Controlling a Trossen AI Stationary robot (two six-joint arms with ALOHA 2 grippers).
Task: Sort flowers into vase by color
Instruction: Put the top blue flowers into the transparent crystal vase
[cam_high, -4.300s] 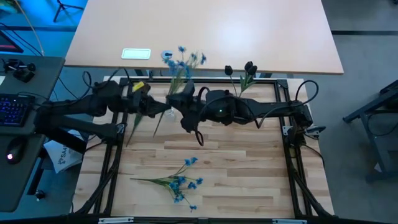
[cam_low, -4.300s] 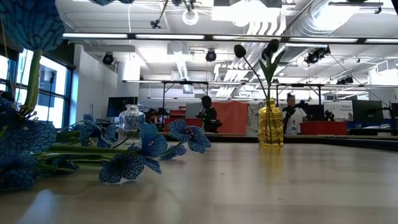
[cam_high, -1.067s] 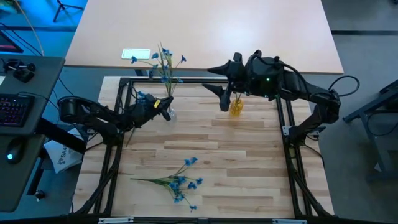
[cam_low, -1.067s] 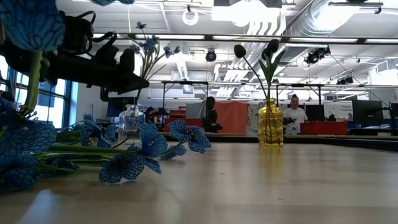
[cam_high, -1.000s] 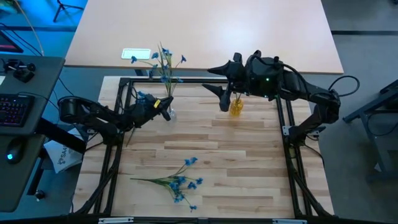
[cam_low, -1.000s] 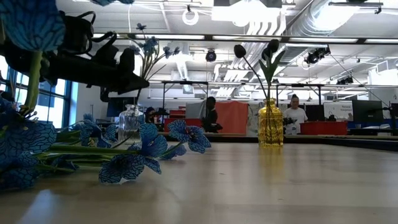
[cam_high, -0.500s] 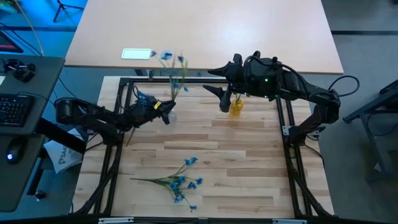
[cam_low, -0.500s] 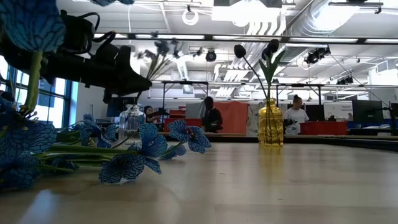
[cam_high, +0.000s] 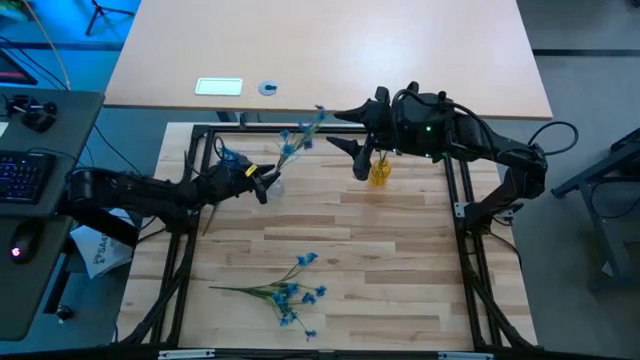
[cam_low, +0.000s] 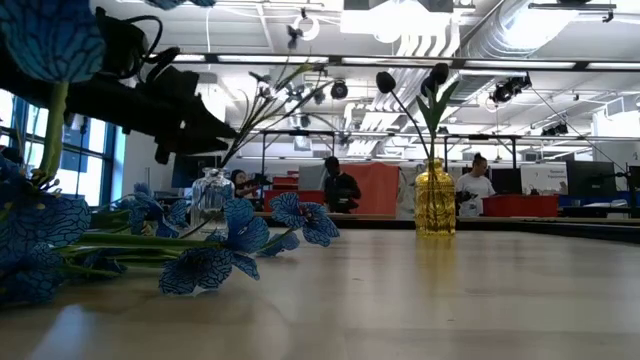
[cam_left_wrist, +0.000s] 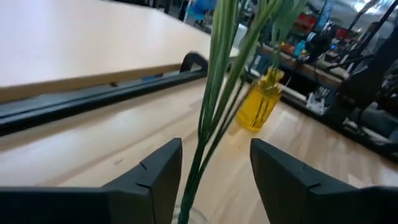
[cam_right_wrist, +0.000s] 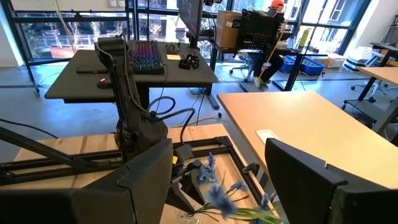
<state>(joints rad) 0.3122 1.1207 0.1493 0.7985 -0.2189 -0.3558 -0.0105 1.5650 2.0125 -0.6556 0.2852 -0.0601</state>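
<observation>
A blue flower sprig (cam_high: 295, 140) stands with its stem ends in a clear glass vase (cam_low: 210, 193) at the far left and leans toward the right. My left gripper (cam_high: 263, 181) is open; the green stems (cam_left_wrist: 208, 118) pass between its fingers without touching them. A yellow vase (cam_high: 379, 174) at the far middle holds dark-budded flowers (cam_low: 432, 82). My right gripper (cam_high: 335, 130) hovers open beside the yellow vase, pointing left, with nothing in it. A bunch of blue flowers (cam_high: 288, 291) lies flat on the table near the front.
A black frame (cam_high: 330, 128) runs around the wooden work surface. A pale table (cam_high: 400, 60) with a white card (cam_high: 219, 86) lies beyond its far edge. Bare wood (cam_high: 400, 260) stretches between the vases and the lying flowers. People stand in the room behind.
My left gripper has opened and let go of the blue sprig's stems, staying by the clear vase. The sprig's stem ends remain in the vase, while its blossom end has tipped over toward the right, toward the yellow vase.
</observation>
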